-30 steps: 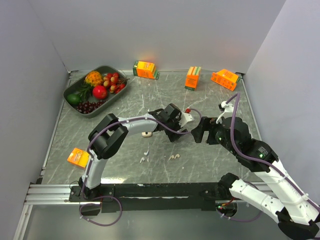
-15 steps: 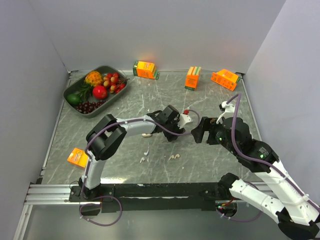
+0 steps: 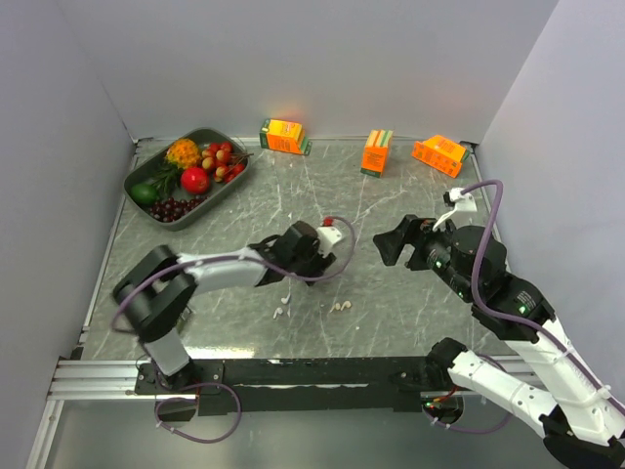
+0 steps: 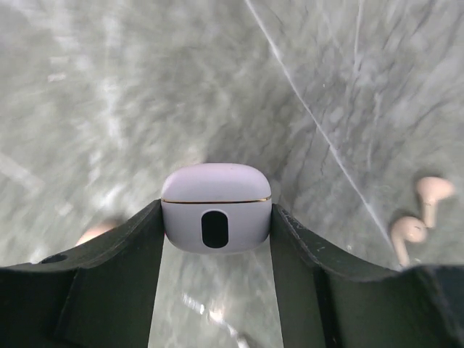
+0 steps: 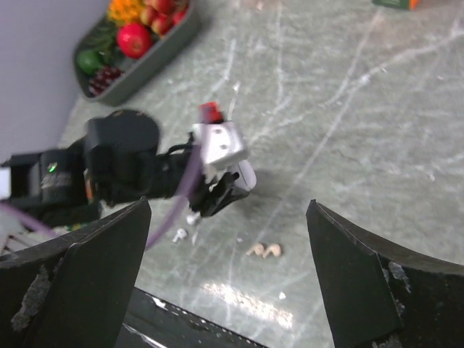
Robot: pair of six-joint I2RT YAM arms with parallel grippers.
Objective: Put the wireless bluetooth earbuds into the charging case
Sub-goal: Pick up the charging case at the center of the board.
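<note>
the left end effector [image 4: 216,217] is closed partway on the charging case [image 4: 216,187]. its two black fingers press the case's left and right sides. the case is white and rounded, with its lid shut along a thin gold seam and a dark oval on the face towards the wrist camera. the bench beneath it looks blurred, and i cannot tell whether the case touches the bench or hangs just above it.

from above, this end effector sits near the middle of the grey marbled bench [image 3: 420,191]. the earbuds [image 3: 339,306] lie in a close pair on the bench just in front of it, towards the arm bases and outside the case. the left wrist view shows them as two pale-beige pieces to the right of the case. two smaller white pieces [image 3: 281,313] lie to the left of the pair and are too small to name. a pale rounded bit [image 4: 96,232] peeks out behind the left finger and is mostly hidden.

the right end effector [image 3: 394,246] is spread wide and holds nothing. it is off the bench to the right of the left one, facing it across a gap.

along the far edge stand three orange juice cartons [image 3: 284,136]. a grey tray of fruit [image 3: 237,168] sits in the far left corner.
</note>
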